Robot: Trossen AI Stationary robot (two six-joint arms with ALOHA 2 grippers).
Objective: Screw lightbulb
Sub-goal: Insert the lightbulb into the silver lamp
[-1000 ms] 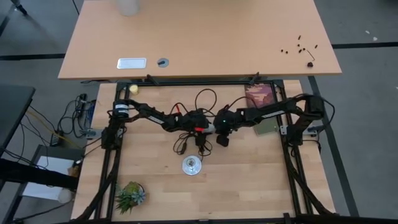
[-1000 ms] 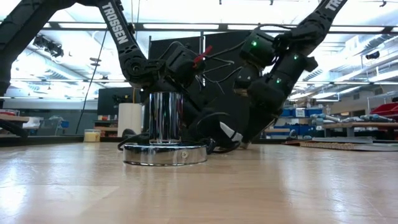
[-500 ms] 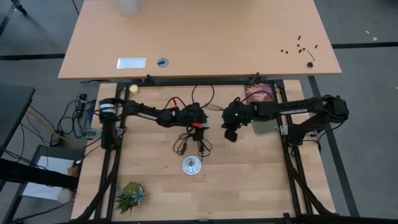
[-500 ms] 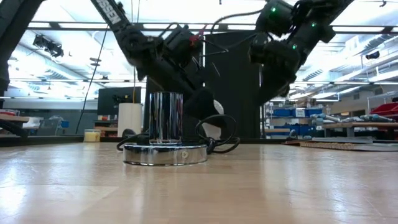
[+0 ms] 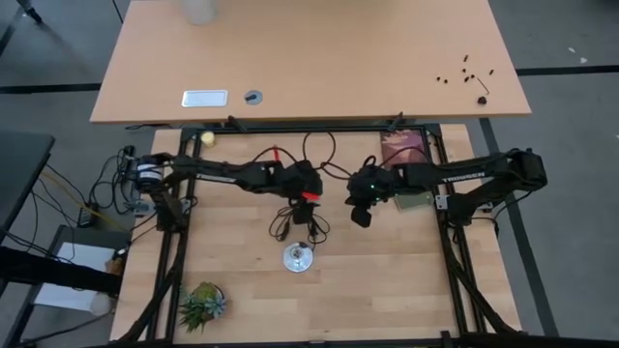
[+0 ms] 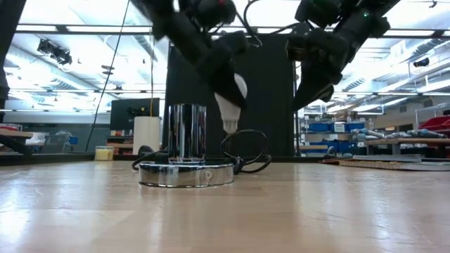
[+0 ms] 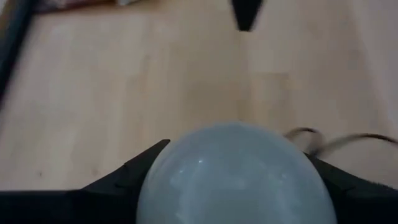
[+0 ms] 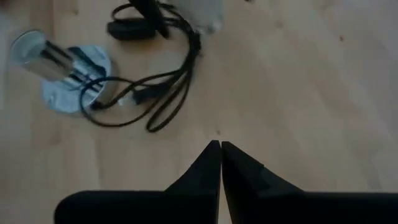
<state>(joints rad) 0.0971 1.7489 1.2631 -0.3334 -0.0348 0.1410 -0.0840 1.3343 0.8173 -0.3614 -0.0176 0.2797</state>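
My left gripper [image 5: 308, 200] holds the lightbulb [image 6: 233, 97], a white globe with a silvery screw base [image 6: 228, 125] pointing down, above the table and just right of the socket in the low view. The socket [image 5: 298, 257] is a round silvery disc with an upright shiny cylinder [image 6: 187, 133]. It stands on the table with its black cord [image 5: 294, 224] coiled behind it. My right gripper [image 5: 360, 217] is shut and empty, raised to the right of the bulb [image 6: 309, 88]. My left gripper pinches the bulb's white globe [image 7: 233, 177] between its two fingers [image 7: 127, 177], one on either side. The fingers come from above, slanting down. The bulb hangs below them, lifted clear of the table, with its screw base down and tilted slightly.
A small green plant [image 5: 203, 302] sits at the near left corner. A reddish pad [image 5: 404, 147] and a green object [image 5: 414, 198] lie at the far right under my right arm. The cord loops also show in the right wrist view [image 8: 158, 93].
My left gripper has risen from the table with the bulb, lifting it clear and tipping it so that the base points down. My right gripper has drawn away from the left gripper, up and toward the table's right edge.
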